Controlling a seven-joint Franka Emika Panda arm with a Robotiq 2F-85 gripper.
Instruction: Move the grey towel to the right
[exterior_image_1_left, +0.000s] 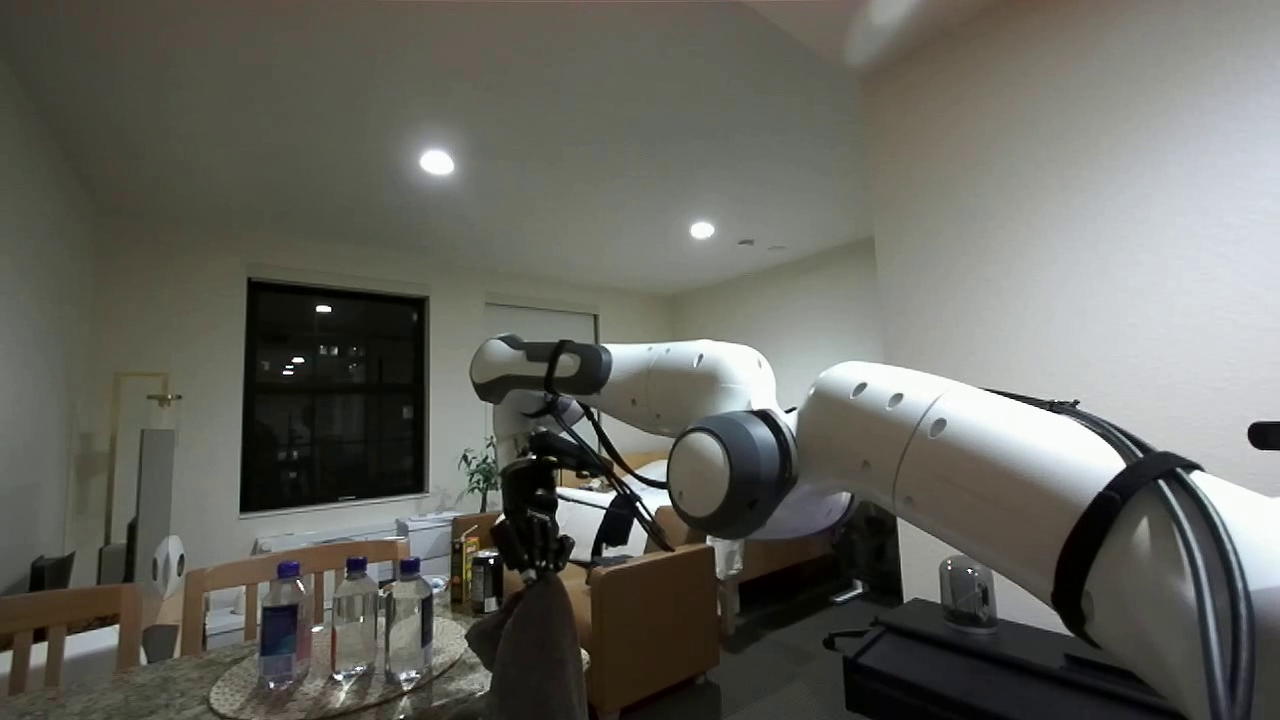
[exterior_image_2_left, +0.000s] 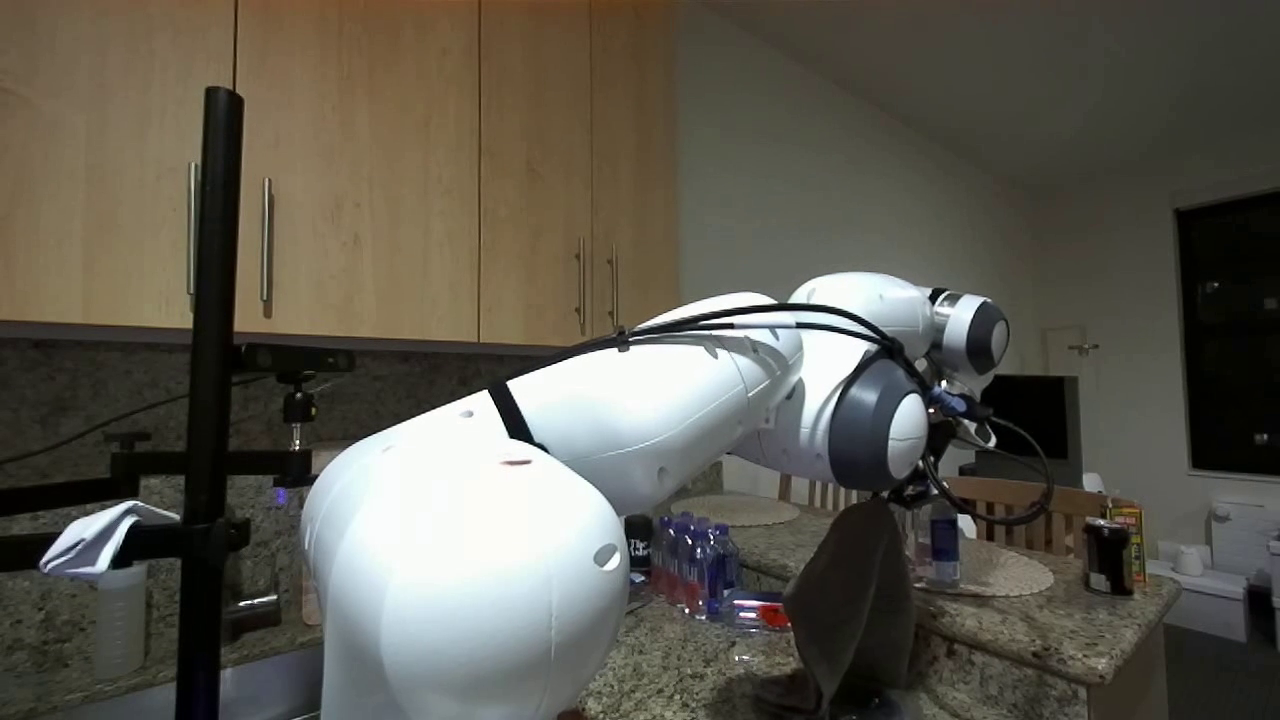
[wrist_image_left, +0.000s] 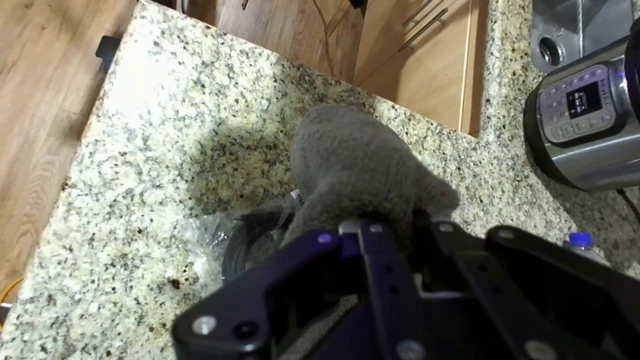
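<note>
The grey towel (exterior_image_1_left: 540, 650) hangs limp with loose folds from my gripper (exterior_image_1_left: 533, 572) in an exterior view, right of the clear bottles. In an exterior view the towel (exterior_image_2_left: 858, 590) hangs over the granite counter (exterior_image_2_left: 670, 660), its lower end close to a dark thing in clear plastic; I cannot tell if they touch. In the wrist view the towel (wrist_image_left: 355, 160) spreads below the fingertips of my gripper (wrist_image_left: 400, 227). The fingers are shut on its top, with grey cloth between them. The pinched part is mostly hidden by the fingers.
Clear bottles (exterior_image_1_left: 352, 625) stand on a round mat on a raised ledge, near a dark can (exterior_image_2_left: 1108, 557). Several more bottles (exterior_image_2_left: 690, 565) stand on the counter. A plastic-wrapped black thing (wrist_image_left: 245, 240) lies beneath the towel. A steel cooker (wrist_image_left: 590, 120) stands near the sink.
</note>
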